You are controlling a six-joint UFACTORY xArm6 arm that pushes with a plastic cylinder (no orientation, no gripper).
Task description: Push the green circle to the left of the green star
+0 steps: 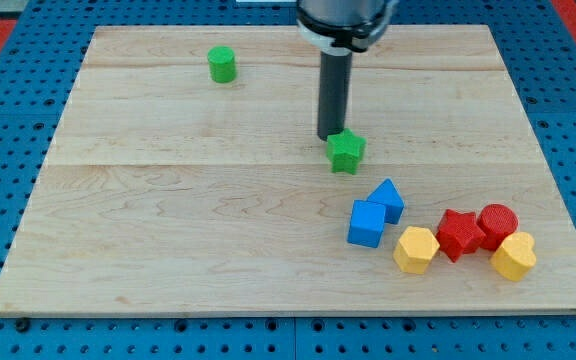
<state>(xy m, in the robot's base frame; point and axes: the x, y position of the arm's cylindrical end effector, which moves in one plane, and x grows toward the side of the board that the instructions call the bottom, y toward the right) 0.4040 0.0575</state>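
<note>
One raised camera looks obliquely down over the whole wooden board (168, 250).

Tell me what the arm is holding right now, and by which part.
Nothing is held. My tip only pushes; it sits at the green star, on its upper left edge. The green circle lies far off, untouched.
</note>
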